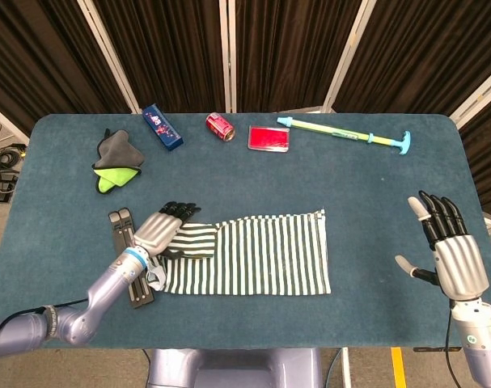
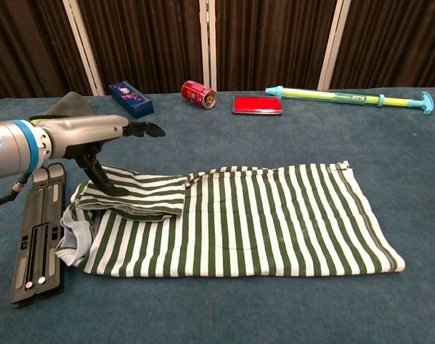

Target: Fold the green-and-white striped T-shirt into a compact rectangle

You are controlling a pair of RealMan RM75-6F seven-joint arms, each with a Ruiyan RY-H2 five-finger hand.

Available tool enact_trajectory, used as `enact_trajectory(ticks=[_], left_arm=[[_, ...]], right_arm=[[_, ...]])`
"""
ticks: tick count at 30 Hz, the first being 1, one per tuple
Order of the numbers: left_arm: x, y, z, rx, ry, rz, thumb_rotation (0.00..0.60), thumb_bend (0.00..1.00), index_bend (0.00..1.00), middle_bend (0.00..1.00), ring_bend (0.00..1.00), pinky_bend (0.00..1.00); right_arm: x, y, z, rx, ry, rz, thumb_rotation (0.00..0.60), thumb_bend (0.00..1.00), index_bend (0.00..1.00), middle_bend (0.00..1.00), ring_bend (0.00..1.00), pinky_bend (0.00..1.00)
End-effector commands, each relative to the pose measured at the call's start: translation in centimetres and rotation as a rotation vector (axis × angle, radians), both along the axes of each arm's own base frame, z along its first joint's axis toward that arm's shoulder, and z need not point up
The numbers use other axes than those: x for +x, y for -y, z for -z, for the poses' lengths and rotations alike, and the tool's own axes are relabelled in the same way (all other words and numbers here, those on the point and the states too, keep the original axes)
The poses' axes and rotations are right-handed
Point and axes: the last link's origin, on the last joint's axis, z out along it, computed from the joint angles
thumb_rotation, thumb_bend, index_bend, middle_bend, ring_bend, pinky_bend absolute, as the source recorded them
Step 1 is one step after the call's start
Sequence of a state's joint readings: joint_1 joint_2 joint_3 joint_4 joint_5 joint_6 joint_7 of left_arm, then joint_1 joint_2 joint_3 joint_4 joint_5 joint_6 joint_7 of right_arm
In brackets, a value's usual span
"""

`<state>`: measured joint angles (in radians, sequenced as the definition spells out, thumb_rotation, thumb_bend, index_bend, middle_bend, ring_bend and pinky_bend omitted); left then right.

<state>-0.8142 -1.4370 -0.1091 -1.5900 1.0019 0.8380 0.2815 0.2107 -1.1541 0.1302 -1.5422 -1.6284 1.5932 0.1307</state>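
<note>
The green-and-white striped T-shirt (image 1: 265,255) lies flat on the blue table, folded lengthwise into a long band (image 2: 274,218). Its left sleeve (image 2: 142,197) is turned in over the body. My left hand (image 1: 166,229) hovers over that sleeve end with its fingers (image 2: 142,130) stretched out and holding nothing; the thumb reaches down to touch the folded sleeve. The collar end bunches at the shirt's left edge (image 2: 72,240). My right hand (image 1: 451,255) stands open, fingers spread, near the table's right edge, far from the shirt. It does not show in the chest view.
A black flat rail (image 1: 128,263) (image 2: 36,233) lies just left of the shirt. Along the back stand a green-and-grey cloth (image 1: 116,166), a blue box (image 1: 162,127), a red can (image 1: 220,126), a red case (image 1: 268,138) and a long green-yellow pump (image 1: 346,135).
</note>
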Motion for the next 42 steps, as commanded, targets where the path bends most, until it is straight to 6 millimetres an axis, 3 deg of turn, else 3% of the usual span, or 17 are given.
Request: enact_trajectory(ticks=[1, 11, 23, 33, 42], left_arm=[[0.0, -0.4, -2.0, 0.046, 0.050, 0.001, 0.600, 0.27, 0.00, 0.00, 0.00, 0.00], [-2.0, -0.5, -6.3, 0.184, 0.114, -0.017, 0.600, 0.27, 0.00, 0.00, 0.00, 0.00], [-5.5, 5.1, -11.5, 0.445, 0.003, -0.115, 0.600, 0.28, 0.00, 0.00, 0.00, 0.00], [-6.4, 8.1, -13.1, 0.485, -0.019, -0.146, 0.600, 0.28, 0.00, 0.00, 0.00, 0.00], [-7.2, 8.7, -13.4, 0.475, -0.024, -0.149, 0.600, 0.28, 0.00, 0.00, 0.00, 0.00]], right_arm=[[0.0, 0.0, 0.0, 0.000, 0.000, -0.002, 0.600, 0.02, 0.08, 0.00, 0.00, 0.00], [0.0, -0.1, -0.1, -0.001, 0.001, 0.001, 0.600, 0.02, 0.08, 0.00, 0.00, 0.00], [-0.6, 0.5, 2.2, 0.112, -0.092, 0.029, 0.600, 0.01, 0.09, 0.00, 0.00, 0.00], [-1.4, 2.3, 5.7, 0.331, -0.310, -0.089, 0.600, 0.00, 0.15, 0.00, 0.00, 0.00], [-1.9, 6.3, 9.8, 0.496, -0.401, -0.216, 0.600, 0.00, 0.16, 0.00, 0.00, 0.00]])
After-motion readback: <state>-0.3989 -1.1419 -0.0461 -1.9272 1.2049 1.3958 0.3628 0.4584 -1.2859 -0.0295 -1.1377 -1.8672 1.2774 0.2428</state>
